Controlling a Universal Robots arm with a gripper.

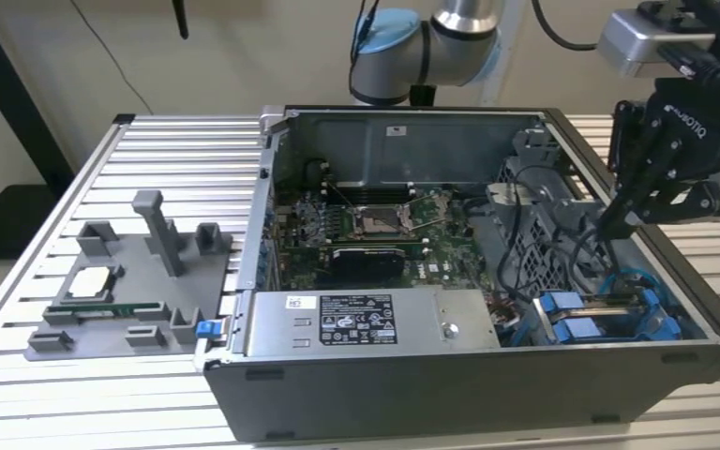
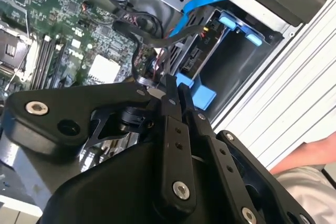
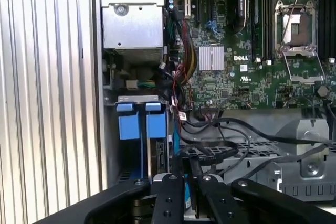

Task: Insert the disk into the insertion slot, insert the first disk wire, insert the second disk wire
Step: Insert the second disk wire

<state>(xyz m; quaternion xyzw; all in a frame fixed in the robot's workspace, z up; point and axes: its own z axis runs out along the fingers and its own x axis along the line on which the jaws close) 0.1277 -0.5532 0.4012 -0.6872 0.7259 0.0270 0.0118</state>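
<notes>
The disk (image 2: 201,52) sits in the insertion slot (image 1: 655,323) at the case's corner on the exterior view's right, with its blue carrier (image 2: 202,94) around it. The carrier's blue tabs (image 3: 137,124) show in the first wrist view. My gripper (image 1: 613,225) hangs just above that bay, with the fingers (image 2: 170,103) pressed together on a flat black disk wire (image 2: 137,30). That wire (image 3: 207,153) runs from the fingertips toward the motherboard. A bright blue wire (image 2: 185,18) curves over the bay beside it.
The open case (image 1: 460,384) stands on a slatted metal table (image 1: 172,150). Inside are the motherboard (image 1: 373,225) and a grey labelled power-supply box (image 1: 360,321). A grey fixture with parts (image 1: 123,291) lies at the exterior view's left. A person's arm (image 2: 310,156) is near the case.
</notes>
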